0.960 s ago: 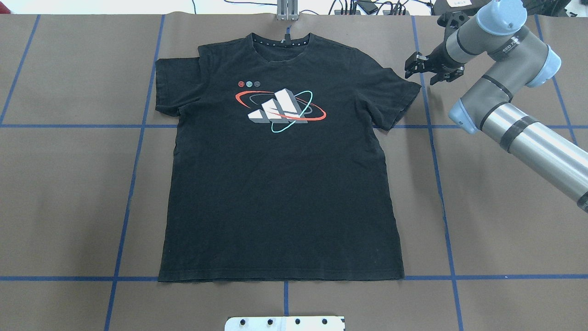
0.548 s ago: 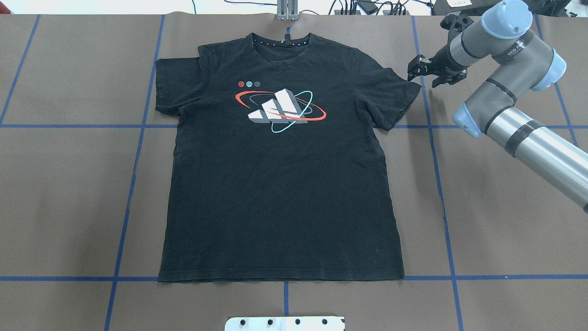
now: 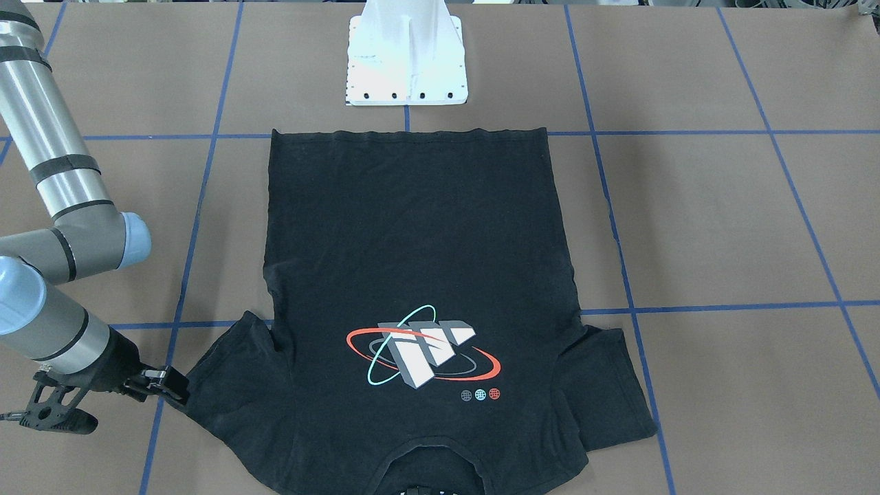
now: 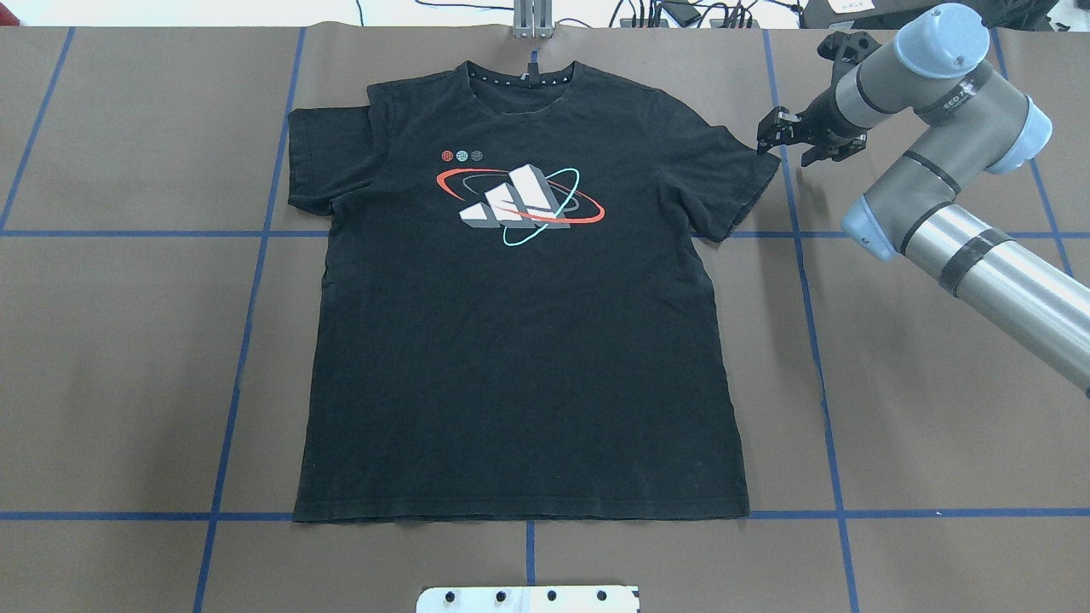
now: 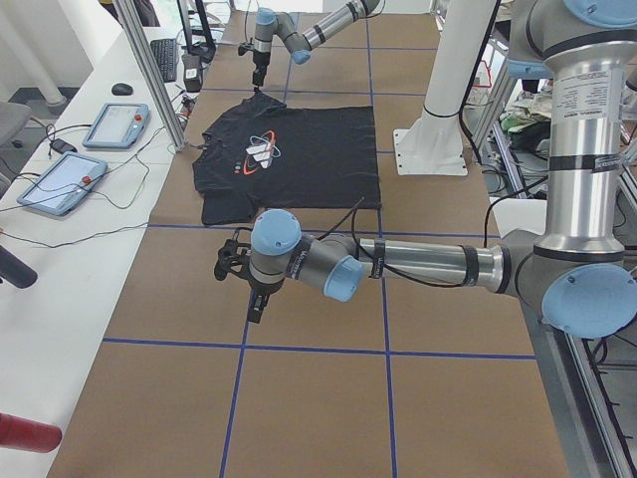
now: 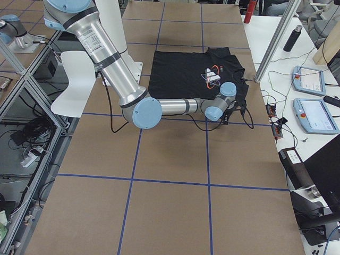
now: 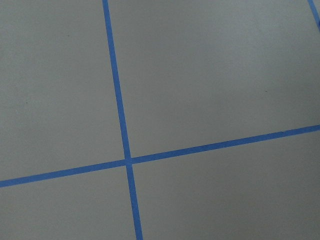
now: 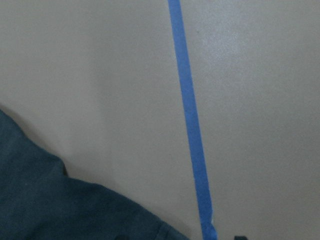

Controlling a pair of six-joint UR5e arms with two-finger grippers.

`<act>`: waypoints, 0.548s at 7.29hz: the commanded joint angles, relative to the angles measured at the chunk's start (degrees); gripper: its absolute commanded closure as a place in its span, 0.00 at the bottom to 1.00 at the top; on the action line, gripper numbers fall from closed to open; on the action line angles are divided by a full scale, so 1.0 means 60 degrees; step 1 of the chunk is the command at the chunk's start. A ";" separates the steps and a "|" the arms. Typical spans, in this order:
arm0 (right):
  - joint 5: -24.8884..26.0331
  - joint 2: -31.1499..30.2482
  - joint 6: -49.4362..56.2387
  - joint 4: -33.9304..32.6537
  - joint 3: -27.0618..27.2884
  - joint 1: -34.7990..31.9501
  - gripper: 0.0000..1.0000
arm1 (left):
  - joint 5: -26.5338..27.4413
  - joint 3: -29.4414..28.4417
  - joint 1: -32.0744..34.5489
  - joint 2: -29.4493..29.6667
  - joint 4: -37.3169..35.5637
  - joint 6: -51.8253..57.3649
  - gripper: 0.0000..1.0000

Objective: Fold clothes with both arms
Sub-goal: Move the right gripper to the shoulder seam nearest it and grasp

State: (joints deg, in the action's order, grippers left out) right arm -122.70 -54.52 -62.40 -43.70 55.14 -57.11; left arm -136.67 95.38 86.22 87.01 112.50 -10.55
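Brown taped worktop: right pincer has crept in to the shirt sleeve.
Spread and not yet pinching, so the first fold's grasp looks imminent; shirt lies flat, face up, mid-worktop. Left pincer hangs apart, state untellable. No containers show.

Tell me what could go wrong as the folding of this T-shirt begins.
The right gripper sits at the very corner of a sleeve of the black T-shirt, so it may catch only the hem and slip. The left gripper hangs over the table, away from the shirt. A one-sided pull could drag and wrinkle it.
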 commanded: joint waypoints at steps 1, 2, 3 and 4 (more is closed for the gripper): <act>0.0001 0.0049 0.0000 -0.0012 -0.0020 0.0041 0.33 | 0.0000 -0.0032 0.0000 -0.0015 0.0000 0.0000 0.00; 0.0016 0.0049 0.0000 -0.0027 -0.0035 0.0070 0.34 | 0.0000 -0.0047 0.0000 0.0000 0.0000 0.0015 0.00; 0.0002 0.0020 0.0000 -0.0027 -0.0050 0.0056 0.43 | 0.0000 -0.0047 0.0000 0.0000 0.0000 0.0015 0.00; 0.0001 0.0005 -0.0015 -0.0027 -0.0050 0.0056 0.63 | 0.0000 -0.0062 0.0000 0.0000 0.0000 0.0015 0.00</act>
State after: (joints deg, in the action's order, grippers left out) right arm -122.67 -54.37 -62.42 -43.84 54.89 -56.79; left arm -136.67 95.09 86.22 87.00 112.50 -10.47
